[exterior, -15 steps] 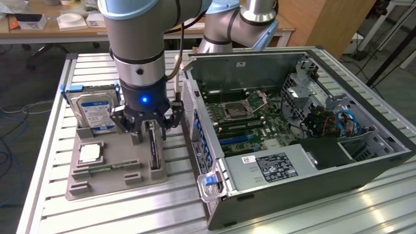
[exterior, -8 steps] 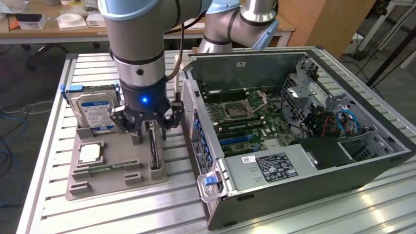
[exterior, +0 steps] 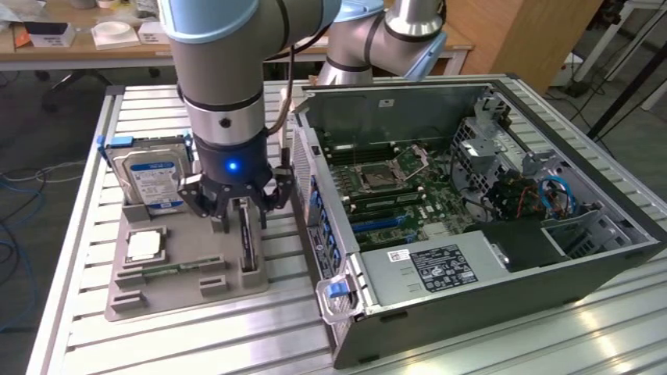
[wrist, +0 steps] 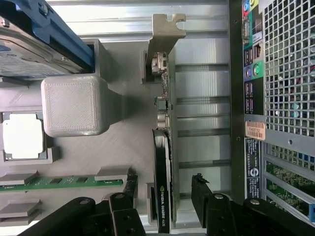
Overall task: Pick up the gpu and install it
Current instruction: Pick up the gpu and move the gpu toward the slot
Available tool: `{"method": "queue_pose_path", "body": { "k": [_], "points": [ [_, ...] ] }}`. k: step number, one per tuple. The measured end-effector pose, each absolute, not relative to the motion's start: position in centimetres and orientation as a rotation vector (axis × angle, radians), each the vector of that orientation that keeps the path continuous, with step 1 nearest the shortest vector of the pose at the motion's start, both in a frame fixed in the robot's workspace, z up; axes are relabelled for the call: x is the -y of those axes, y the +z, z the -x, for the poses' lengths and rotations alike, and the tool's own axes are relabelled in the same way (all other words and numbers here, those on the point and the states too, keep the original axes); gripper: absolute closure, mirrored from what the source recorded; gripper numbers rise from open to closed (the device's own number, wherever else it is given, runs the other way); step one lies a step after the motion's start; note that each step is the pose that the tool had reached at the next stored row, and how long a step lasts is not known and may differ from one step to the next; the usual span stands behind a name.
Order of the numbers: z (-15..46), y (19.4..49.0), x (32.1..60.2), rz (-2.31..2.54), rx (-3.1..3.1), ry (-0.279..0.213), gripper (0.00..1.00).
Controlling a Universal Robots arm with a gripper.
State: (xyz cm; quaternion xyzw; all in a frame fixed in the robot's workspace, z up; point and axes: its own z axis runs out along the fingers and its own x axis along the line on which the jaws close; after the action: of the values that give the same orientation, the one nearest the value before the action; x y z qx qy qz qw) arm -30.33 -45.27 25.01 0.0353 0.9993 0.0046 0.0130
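Note:
The gpu (exterior: 248, 244) is a thin black card standing on its edge in a slot of the grey holder tray (exterior: 187, 293). In the wrist view the gpu (wrist: 163, 162) runs lengthwise, with its grey metal bracket (wrist: 165, 32) at the far end. My gripper (exterior: 242, 207) hangs right over the card. It is open (wrist: 165, 189), with one black finger (wrist: 129, 184) on each side of the card and a gap between each finger and the card's faces.
The tray also holds a silver hard drive (exterior: 151, 183), a CPU (exterior: 144, 246) and a green memory stick (exterior: 172, 269). The open computer case (exterior: 469, 211) stands close on the exterior view's right; its rear panel (wrist: 280, 98) is near the card. A grey tray post (wrist: 74, 105) rises beside the card.

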Motion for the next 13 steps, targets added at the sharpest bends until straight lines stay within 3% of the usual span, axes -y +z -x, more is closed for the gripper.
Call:
{"method": "queue_pose_path", "body": {
  "k": [13],
  "points": [
    [30.3, 23.6, 44.3, -0.110, -3.113, 0.013, 0.44]
  ]
}}
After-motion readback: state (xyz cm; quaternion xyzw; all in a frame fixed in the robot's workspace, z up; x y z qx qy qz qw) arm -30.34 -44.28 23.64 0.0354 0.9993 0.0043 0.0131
